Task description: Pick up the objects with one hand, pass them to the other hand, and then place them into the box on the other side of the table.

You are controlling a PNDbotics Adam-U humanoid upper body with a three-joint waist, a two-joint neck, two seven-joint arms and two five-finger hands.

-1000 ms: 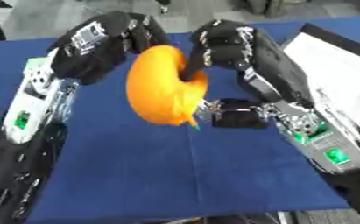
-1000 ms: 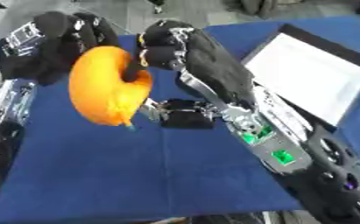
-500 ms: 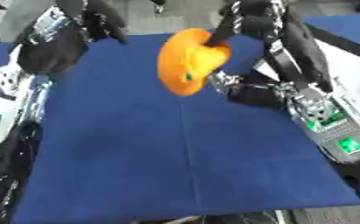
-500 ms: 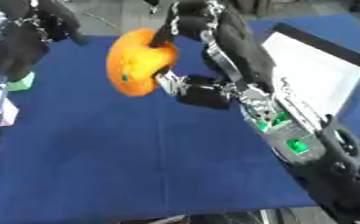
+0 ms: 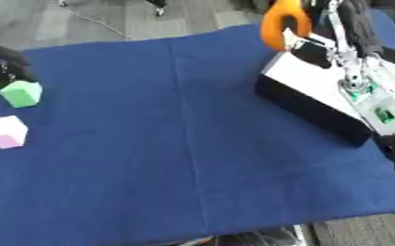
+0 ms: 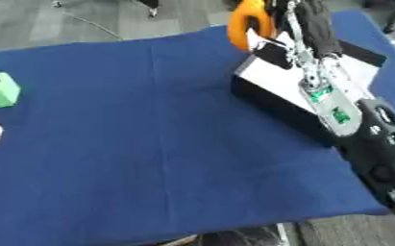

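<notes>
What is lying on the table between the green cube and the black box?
Nothing: in the left eye view, only bare blue cloth stretches between the green cube and the box. The pink cube sits nearer, below that stretch.

Even, diffuse lighting with no glare; the blue cloth on the counter (image 5: 166, 144) shows only faint fold lines. The box (image 5: 318, 103) wall facing the cloth's centre lies in shadow. Both views are soft, the right arm (image 6: 335, 103) above the box motion-blurred, edges smeared.
</notes>
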